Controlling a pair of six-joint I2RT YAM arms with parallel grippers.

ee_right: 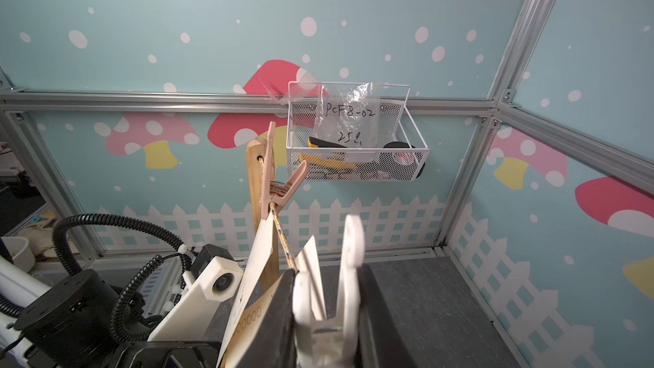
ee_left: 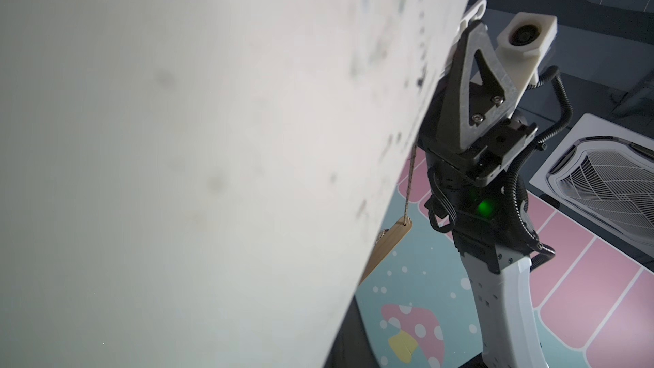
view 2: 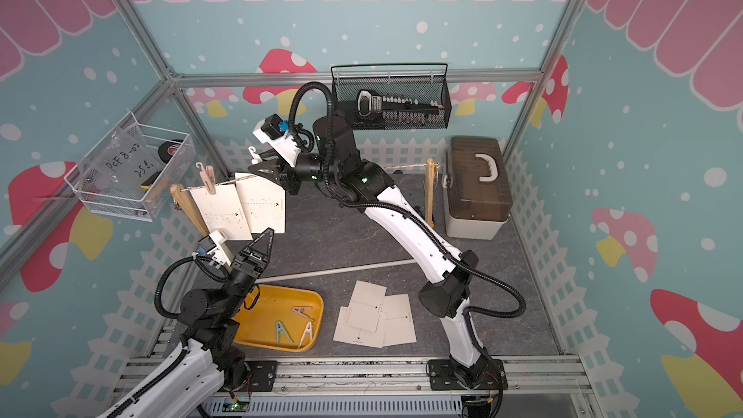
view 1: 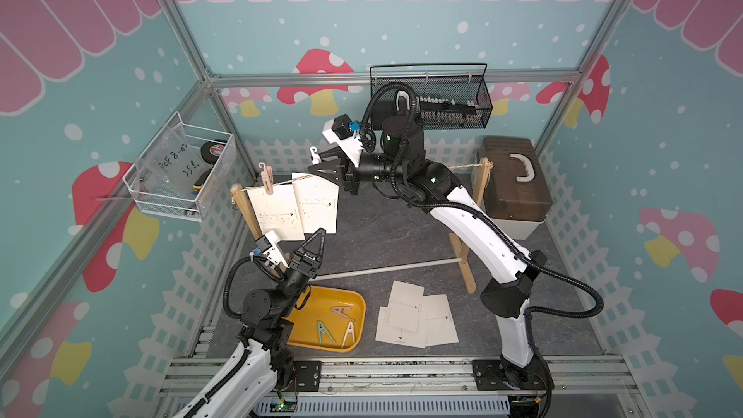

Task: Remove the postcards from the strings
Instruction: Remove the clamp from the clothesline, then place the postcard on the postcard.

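- The right gripper (view 1: 319, 164) is clenching a white clothespin (ee_right: 350, 260) up at the string (view 1: 468, 164). The string is stretching between two wooden posts (view 1: 480, 186), from the tabletop's (view 1: 394, 235) left edge toward its far right corner.
- Two hanging postcards (view 1: 317, 205) are dangling side by side near the post at the left edge. A pink clothespin (view 1: 266, 180) is pinning the card nearest that post, while the white clothespin is sitting on the top edge of the other.
- The left gripper (view 1: 321, 233) is reaching up from below, its fingers pinched shut on the lower edge of that same second card. The card is filling most of the left wrist view.
- Three loose postcards (view 1: 418, 315) are lying overlapped near the middle of the tabletop's front edge.
- A yellow tray (view 1: 313, 299) is sitting by the front left corner, holding three clothespins (view 1: 325, 331).
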